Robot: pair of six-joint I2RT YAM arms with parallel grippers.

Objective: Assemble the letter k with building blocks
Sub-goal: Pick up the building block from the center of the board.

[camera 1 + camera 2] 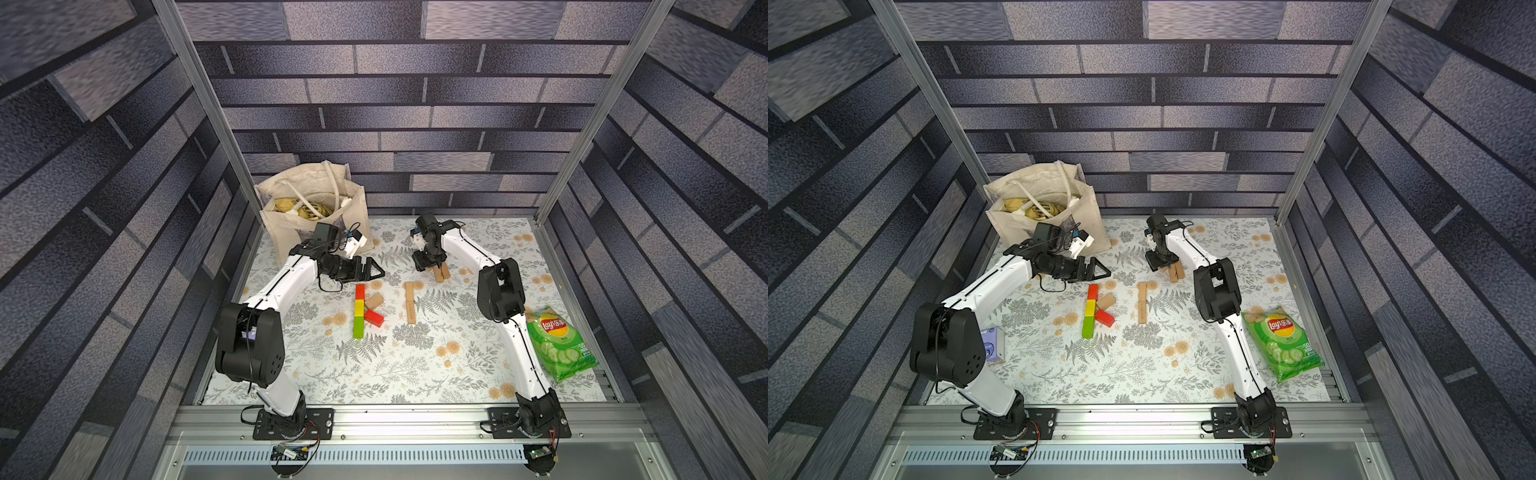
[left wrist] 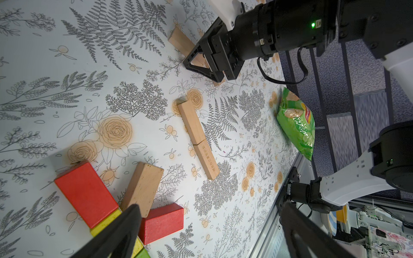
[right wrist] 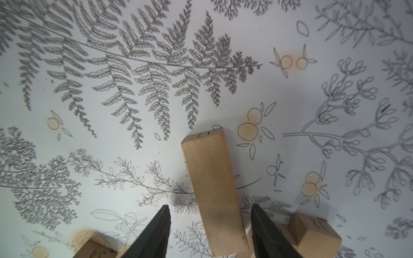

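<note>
Both open: left fingers empty, right fingers straddle a block; bag holds packets.

A red block, a yellow block and a green block lie flat on the worktop, end to end in one straight line. On their right side, a plain wood block and a second red block slant away like two arms, meeting by the yellow one. Near them, two plain wood bars lie end to end in a line. Farther back sits a small bunch of plain wood blocks, close together.
</note>
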